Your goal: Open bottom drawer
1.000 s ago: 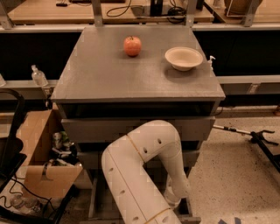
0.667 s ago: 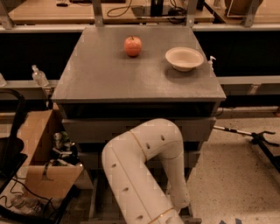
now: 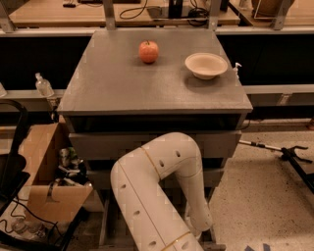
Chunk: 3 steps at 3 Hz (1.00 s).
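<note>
Grey cabinet top [image 3: 147, 93], speckled floor [image 3: 260, 196], wooden bench [image 3: 54, 14] behind, open cardboard box [image 3: 41, 157] at left. Dim warm light. Gripper [image 3: 196, 228] low at cabinet's foot.

On the cabinet top [image 3: 147, 95] we find an apple [image 3: 148, 51] toward the back, with a bowl [image 3: 206, 65] to its right. The robot arm [image 3: 157, 181] bends before the drawer fronts [image 3: 98, 145], its gripper [image 3: 198, 226] low near the floor. A cardboard box [image 3: 41, 171] stands left, a bottle [image 3: 43, 86] behind it.

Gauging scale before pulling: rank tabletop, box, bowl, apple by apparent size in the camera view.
1. Tabletop
2. Box
3. Bowl
4. Apple
The gripper sits low, near the floor.
</note>
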{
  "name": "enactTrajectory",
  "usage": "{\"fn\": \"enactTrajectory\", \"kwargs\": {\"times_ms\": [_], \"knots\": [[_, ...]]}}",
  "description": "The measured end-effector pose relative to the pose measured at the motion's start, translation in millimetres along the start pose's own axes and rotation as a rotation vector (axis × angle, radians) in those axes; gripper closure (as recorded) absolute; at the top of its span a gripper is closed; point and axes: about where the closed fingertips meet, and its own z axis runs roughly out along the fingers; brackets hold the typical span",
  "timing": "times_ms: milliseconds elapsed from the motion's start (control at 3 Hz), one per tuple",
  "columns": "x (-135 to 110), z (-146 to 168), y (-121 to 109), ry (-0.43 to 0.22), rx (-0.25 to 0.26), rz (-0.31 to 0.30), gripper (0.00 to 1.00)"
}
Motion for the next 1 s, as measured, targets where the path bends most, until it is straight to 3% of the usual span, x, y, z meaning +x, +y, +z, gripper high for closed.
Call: {"fn": "enactTrajectory", "kwargs": {"times_ms": [333,667,1000], "knots": [[-0.3,-0.1,-0.5,0.0,0.0,0.0,1.0],[-0.6,-1.6,-0.4,0.0,0.0,0.0,0.86],[-0.9,-1.6,-0.9,0.0,0.0,0.0,0.63]]}}
